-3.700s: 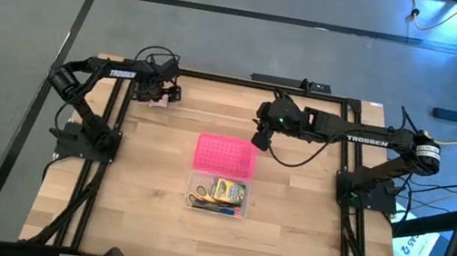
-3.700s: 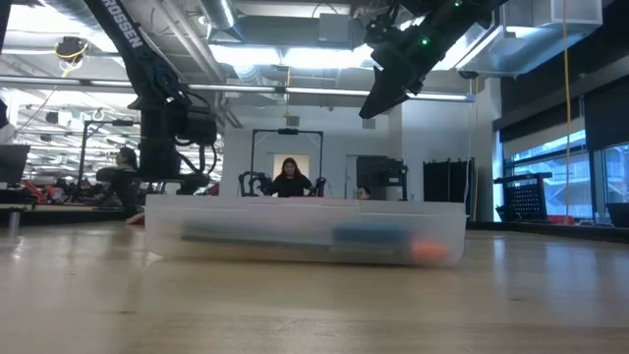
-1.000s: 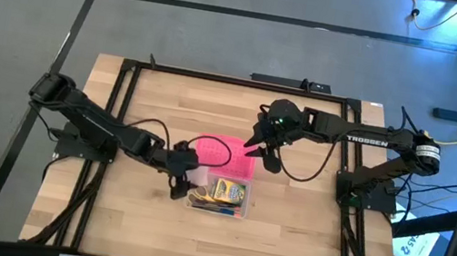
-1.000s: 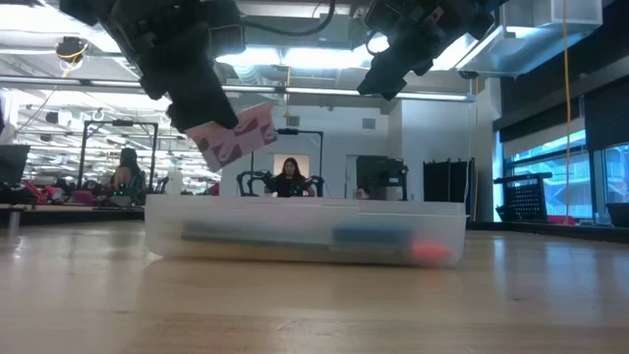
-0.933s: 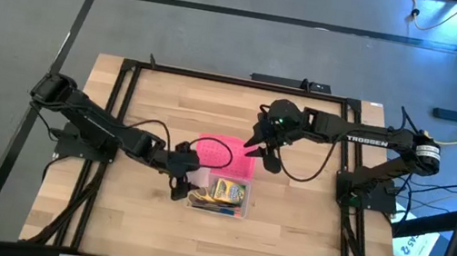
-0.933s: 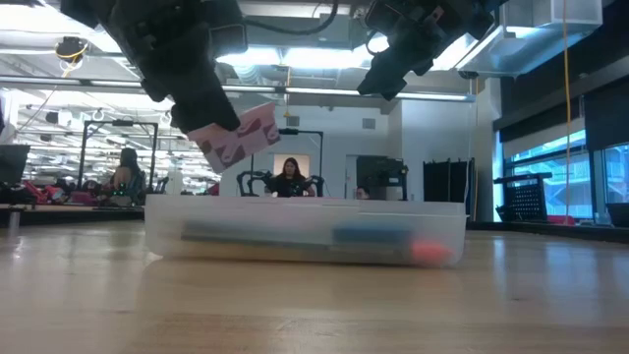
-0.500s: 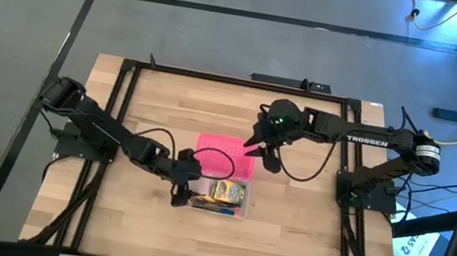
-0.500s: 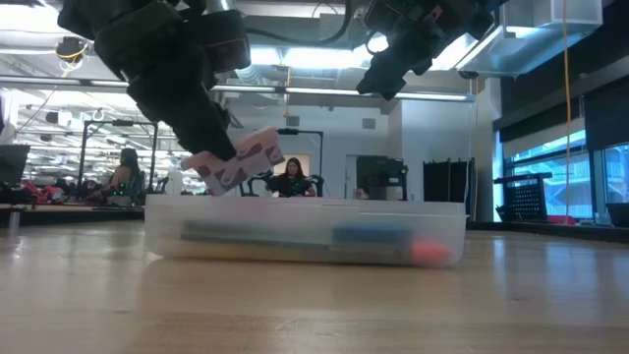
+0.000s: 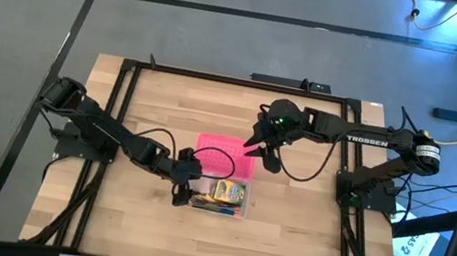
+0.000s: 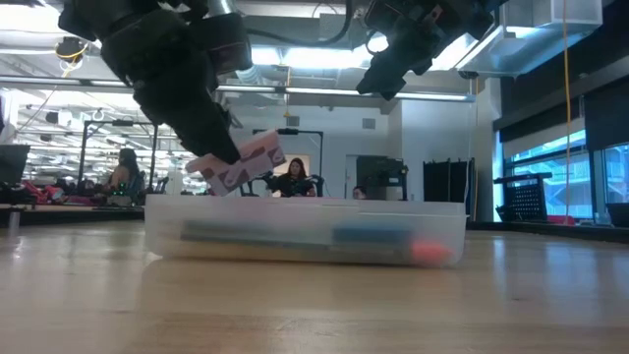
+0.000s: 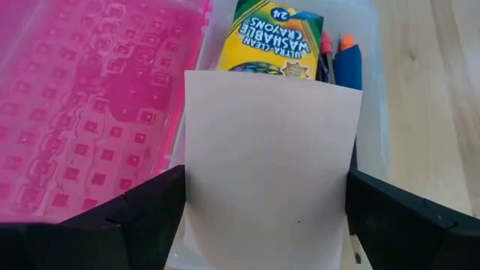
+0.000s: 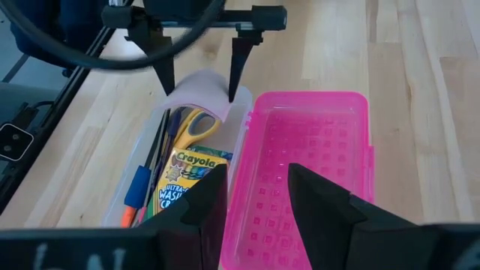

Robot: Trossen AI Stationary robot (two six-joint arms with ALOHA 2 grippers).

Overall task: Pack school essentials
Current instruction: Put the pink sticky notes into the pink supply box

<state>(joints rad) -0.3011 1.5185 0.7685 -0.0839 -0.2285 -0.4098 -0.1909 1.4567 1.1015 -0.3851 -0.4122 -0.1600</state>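
Compared with a second ago, the left gripper (image 9: 183, 187) is reaching lower over the clear rectangular plastic case (image 9: 237, 210), pinching the pale pink square pad (image 9: 188, 180).

Low view: the pad (image 10: 236, 163) is hanging tilted just above the case's rim (image 10: 393, 206).

Left wrist view: the yellow-green crayon box (image 11: 279, 39) is lying inside the case, beyond the pad.

Right wrist view: the right gripper (image 12: 257, 196) is hovering with fingers spread over the pink lid (image 12: 337, 135).

Judged step: placing the pad; the next move calls for lowering and releasing.

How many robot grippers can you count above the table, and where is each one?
2. The left gripper holds the pale pink pad just over the clear case's end. The right gripper hovers above the pink lid, nothing between its fingers.
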